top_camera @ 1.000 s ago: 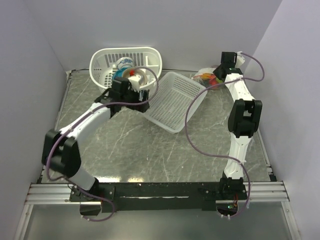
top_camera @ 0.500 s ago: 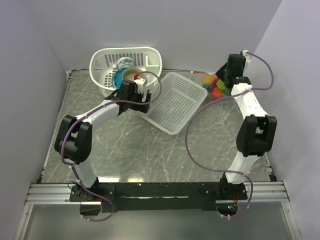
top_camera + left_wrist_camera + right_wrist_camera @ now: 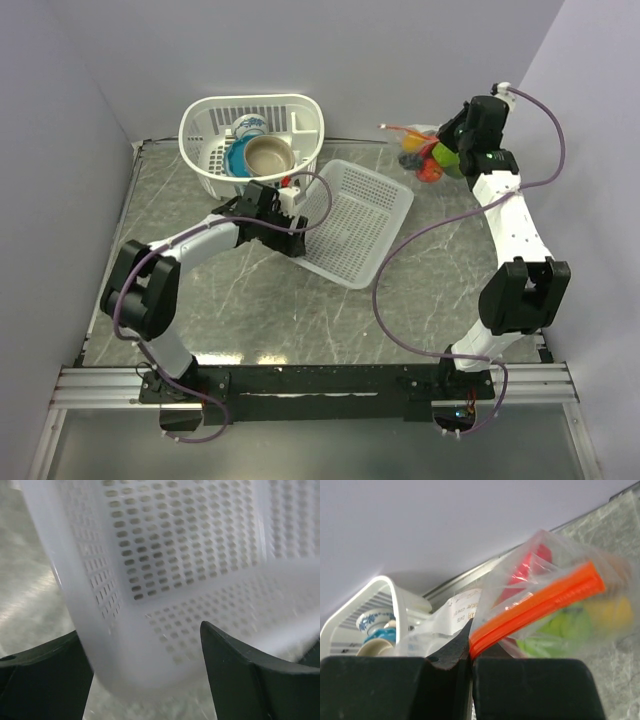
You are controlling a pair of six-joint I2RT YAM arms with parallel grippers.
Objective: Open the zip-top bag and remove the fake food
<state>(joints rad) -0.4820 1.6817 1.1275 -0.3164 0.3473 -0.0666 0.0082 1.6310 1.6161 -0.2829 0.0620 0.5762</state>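
Zip-top bag [image 3: 420,155], long axis left-right

The grey marbled bench [image 3: 300,300] carries an oval white mesh basket [image 3: 300,112] by its far left corner; a tilted rectangular white mesh basket [image 3: 365,215] mid-far edge; the zip-top bag [image 3: 420,152] at the far right corner, contact unclear.
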